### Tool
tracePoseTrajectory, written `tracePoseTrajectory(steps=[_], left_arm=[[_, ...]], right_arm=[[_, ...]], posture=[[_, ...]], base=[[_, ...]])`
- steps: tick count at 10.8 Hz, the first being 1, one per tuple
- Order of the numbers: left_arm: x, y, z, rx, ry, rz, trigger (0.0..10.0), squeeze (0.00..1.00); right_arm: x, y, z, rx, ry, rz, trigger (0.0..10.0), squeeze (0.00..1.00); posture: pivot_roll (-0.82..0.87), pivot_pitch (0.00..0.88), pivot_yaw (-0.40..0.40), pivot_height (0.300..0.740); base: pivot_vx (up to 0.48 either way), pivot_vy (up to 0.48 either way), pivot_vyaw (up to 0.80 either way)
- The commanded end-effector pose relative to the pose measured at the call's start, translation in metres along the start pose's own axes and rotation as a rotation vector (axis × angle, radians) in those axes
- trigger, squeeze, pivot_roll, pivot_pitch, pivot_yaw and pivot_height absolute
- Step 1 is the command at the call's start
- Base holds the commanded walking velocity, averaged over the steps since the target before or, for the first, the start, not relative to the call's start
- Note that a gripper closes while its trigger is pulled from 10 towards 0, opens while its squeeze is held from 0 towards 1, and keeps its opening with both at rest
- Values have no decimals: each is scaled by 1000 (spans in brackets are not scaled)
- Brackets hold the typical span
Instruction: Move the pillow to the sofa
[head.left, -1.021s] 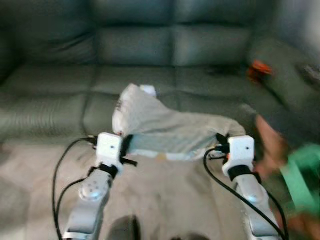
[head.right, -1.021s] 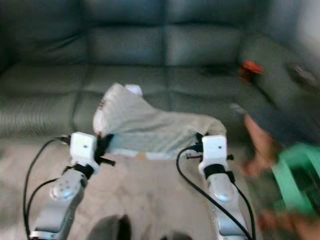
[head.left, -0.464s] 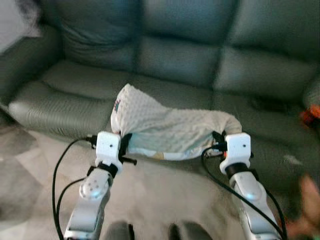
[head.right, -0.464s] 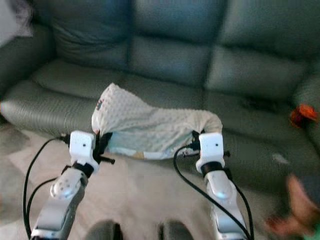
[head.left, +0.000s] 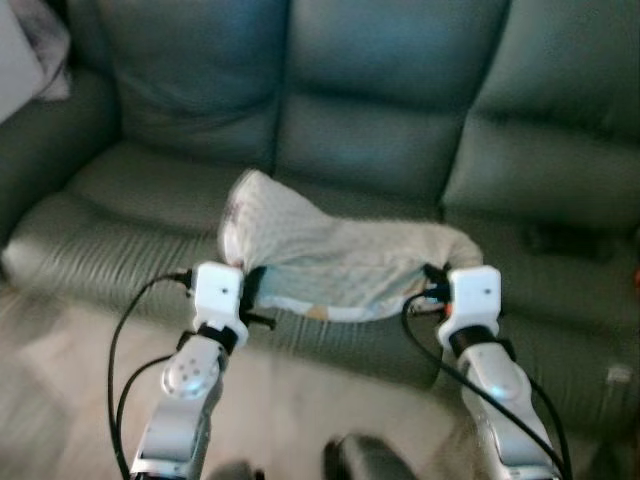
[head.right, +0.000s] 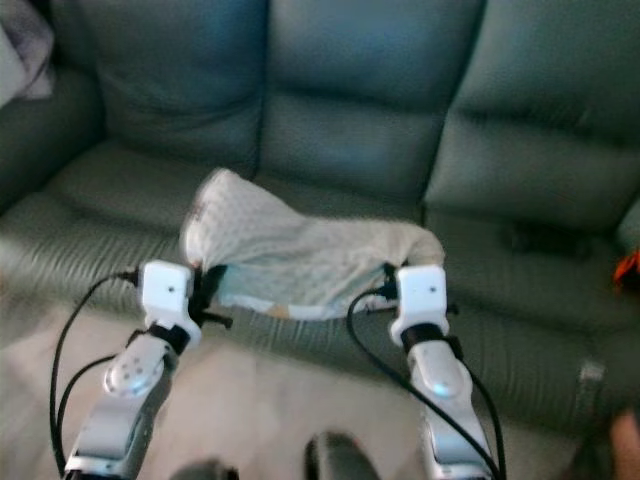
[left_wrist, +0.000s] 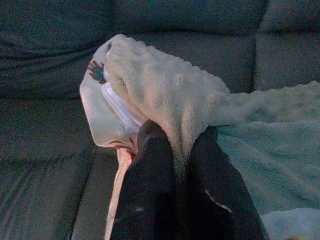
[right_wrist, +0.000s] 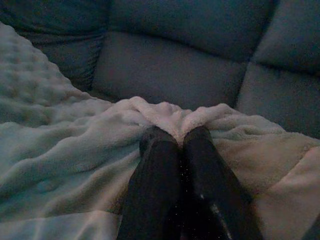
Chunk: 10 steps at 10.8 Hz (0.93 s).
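- While both grippers pinch only fabric, left gripper (left_wrist: 175, 165) and right gripper (right_wrist: 180, 145) clamped on the pillow (head.left: 335, 255), it hangs above the sofa (head.left: 390, 110) seat's front edge.
- Release now and you risk it sliding floorward.

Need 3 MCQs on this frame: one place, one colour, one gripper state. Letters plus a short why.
1. Where is the pillow?
A. carried between both grippers, over the sofa's front edge
B. on the floor
C. on the sofa's backrest

2. What colour is the sofa?
A. red
B. dark grey-green
C. white

3. How is the left gripper?
A. open beside the pillow
B. shut on the pillow's fabric
C. hanging idle

Answers:
1 A, since the right gripper pinches its other end.
2 B, as its cushions show.
3 B, since fabric bunches between the fingers.
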<state>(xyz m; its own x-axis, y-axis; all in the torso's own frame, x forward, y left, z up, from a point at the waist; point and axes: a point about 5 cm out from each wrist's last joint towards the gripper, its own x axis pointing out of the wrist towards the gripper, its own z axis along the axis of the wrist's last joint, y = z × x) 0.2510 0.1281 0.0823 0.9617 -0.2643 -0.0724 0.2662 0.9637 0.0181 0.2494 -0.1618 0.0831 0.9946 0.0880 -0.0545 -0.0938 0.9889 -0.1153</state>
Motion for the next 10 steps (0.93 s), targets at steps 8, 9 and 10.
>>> tracePoseTrajectory(steps=[8,9,10], left_arm=[[0,-1,-2,9,32,-72,10000,0],[1,0,-3,16,37,-77,10000,0],[5,1,-2,49,50,-110,10000,0]], right_arm=[[2,10,4,24,-20,-1,10000,0],[3,10,5,28,-17,-9,10000,0],[6,5,4,64,-2,-65,10000,0]], posture=[[-48,149,-29,740],[-47,153,-27,740],[-42,177,-19,740]], base=[[90,0,-100],[0,0,0],[0,0,0]])
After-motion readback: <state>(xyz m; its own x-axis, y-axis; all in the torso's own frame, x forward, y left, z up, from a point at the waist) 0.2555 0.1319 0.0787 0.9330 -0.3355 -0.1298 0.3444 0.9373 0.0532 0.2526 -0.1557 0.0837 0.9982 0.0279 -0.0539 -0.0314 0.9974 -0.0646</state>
